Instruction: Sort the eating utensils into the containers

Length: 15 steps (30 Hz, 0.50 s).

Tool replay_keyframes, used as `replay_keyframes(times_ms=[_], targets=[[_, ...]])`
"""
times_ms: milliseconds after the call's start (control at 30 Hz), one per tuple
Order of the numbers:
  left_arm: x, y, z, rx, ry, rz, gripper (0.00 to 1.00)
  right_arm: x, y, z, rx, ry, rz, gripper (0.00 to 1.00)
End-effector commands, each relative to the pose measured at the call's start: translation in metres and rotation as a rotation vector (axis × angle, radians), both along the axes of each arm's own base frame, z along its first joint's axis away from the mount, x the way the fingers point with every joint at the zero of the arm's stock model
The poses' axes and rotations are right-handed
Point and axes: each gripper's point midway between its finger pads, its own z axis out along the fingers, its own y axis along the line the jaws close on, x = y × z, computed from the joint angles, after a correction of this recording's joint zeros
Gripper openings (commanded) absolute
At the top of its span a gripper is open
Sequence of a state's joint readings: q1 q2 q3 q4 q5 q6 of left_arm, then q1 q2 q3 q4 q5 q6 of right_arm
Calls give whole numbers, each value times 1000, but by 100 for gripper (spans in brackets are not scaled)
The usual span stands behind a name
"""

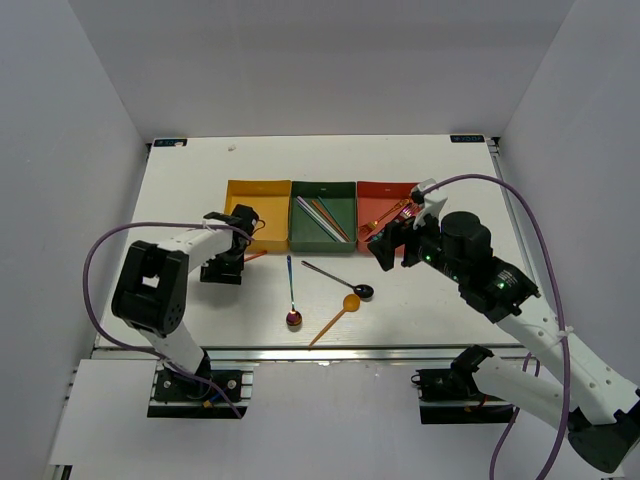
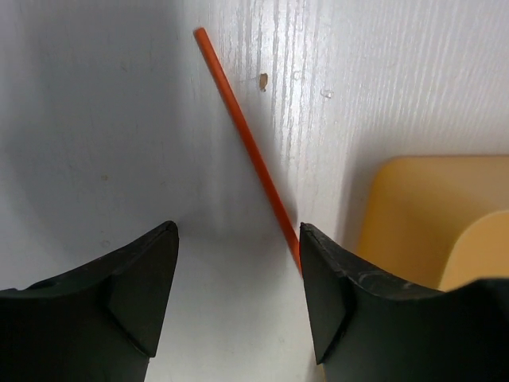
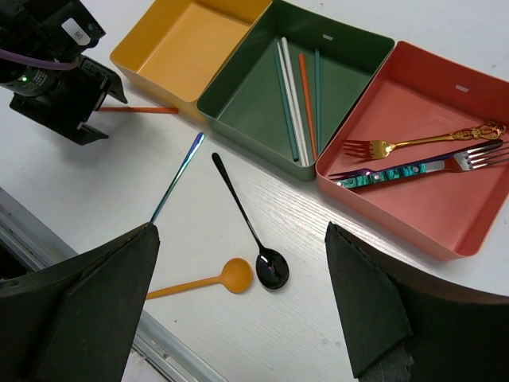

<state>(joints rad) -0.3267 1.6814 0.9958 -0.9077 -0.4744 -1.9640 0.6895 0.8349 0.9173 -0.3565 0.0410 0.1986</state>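
Chopstick: orange chopstick (image 2: pixel 246 135) lies flat on the table (image 2: pixel 95 119), just off the near corner of the yellow tray (image 2: pixel 413 207). In the left wrist view it runs from 11 o'clock down to 5 o'clock.
Left gripper: left gripper (image 2: pixel 238 239) sits low over the stick, jaws spread wide, holding nothing. The stick's near end meets the finger (image 2: pixel 342 278) on the 3 o'clock side, not the middle of the gap.
Step in hand: we judge it to be lifting this stick. We would shift toward 3 o'clock to centre it, turn the wrist so the pads cross it squarely, then lower until the tips graze the table before closing.
Risk: the yellow tray's wall is close at 3 o'clock, so that finger could catch it.
Destination: green tray (image 3: pixel 254 135), at 3 o'clock of the yellow one, already holds chopsticks (image 3: pixel 294 103).
Right gripper: right gripper (image 3: pixel 240 231) hovers wide open and unladen near the red tray (image 3: pixel 382 215).
Right wrist alone: it shows the gold fork (image 3: pixel 421 142) and silver fork (image 3: pixel 413 169) in red, plus the black spoon (image 3: pixel 246 223), orange spoon (image 3: pixel 203 280) and purple spoon (image 3: pixel 176 179) loose on the table.
Left wrist alone: only here do we see the stick's offset between the fingers.
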Motion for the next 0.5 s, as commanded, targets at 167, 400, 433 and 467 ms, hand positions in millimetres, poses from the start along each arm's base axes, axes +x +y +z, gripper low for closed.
replay_keyframes(times_ms=[167,400,433,467], targets=[[15,7,60,159,-62,-534,78,0,3,8,19,-48,18,89],[38,-44,98,252,-117,-1432,98,-3,4,15,34,-60,34,89],[35,-49,91,233,-85,-1512,98,-3,5,17,38,-63,39,89],[24,-53,72,187,4,-1634,98,-3,5,18,41,-66,39,89]])
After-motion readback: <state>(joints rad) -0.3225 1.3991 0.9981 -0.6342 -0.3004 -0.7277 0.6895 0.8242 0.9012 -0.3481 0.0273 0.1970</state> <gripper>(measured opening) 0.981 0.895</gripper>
